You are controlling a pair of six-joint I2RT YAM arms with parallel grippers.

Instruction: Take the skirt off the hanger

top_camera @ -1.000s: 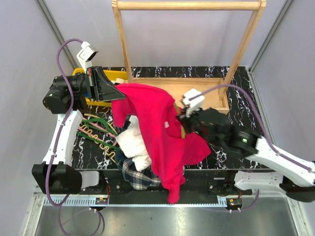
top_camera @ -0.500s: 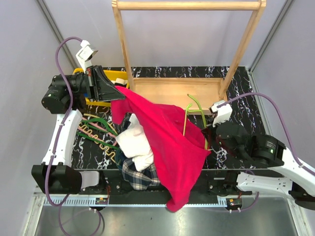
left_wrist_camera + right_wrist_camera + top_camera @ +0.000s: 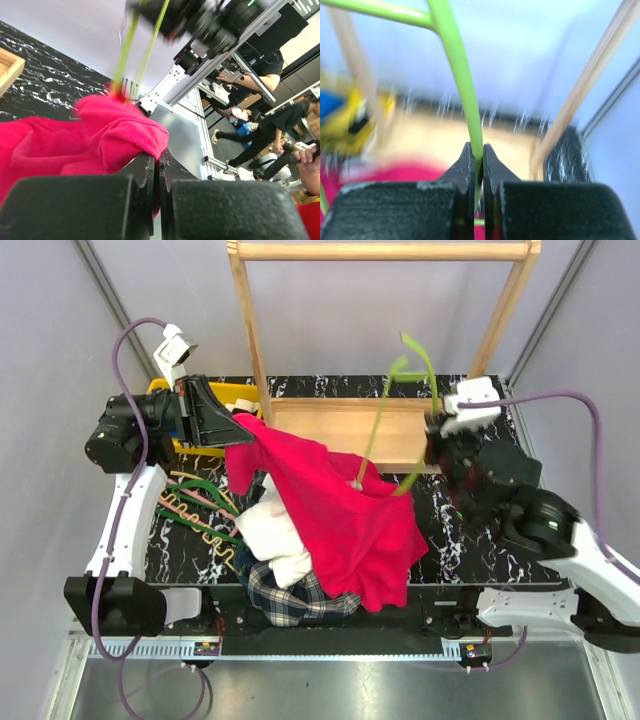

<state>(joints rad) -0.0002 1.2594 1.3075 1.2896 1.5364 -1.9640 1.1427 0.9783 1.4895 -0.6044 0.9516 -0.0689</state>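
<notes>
The left claw [image 3: 238, 423] is clamped shut on one corner of the red skirt [image 3: 340, 515], holding it up near the far-left corner of the black marbled desk [image 3: 455, 545]. In the left wrist view the fingers [image 3: 142, 175] pinch a fold of the red cloth [image 3: 100, 140].

From that corner the skirt slopes down across the middle of the desk. It lies over a heap of clothes, with its lower hem reaching the near edge. A white garment [image 3: 275, 530] and a plaid one [image 3: 285, 602] show from under its left side.

The right claw [image 3: 435, 440] is raised over the far-right part of the desk and is closed tight on the light green hanger [image 3: 375, 430]. The right wrist view shows the wire [image 3: 462, 85] gripped between the two fingers [image 3: 462, 170]. The hanger is tilted high in the air, and one lower end meets the top edge of the skirt. Whether it is caught in the cloth cannot be told.

A yellow bin [image 3: 240, 395] sits at the far-left corner, partly hidden behind the left claw, with white, black and blue things showing in it. The shallow base [image 3: 330, 420] of the wooden rack [image 3: 250, 330] lies along the far edge, beneath the lifted hanger. A loose pile of green, pink and yellow hangers [image 3: 195, 505] lies on the left side of the desk.
</notes>
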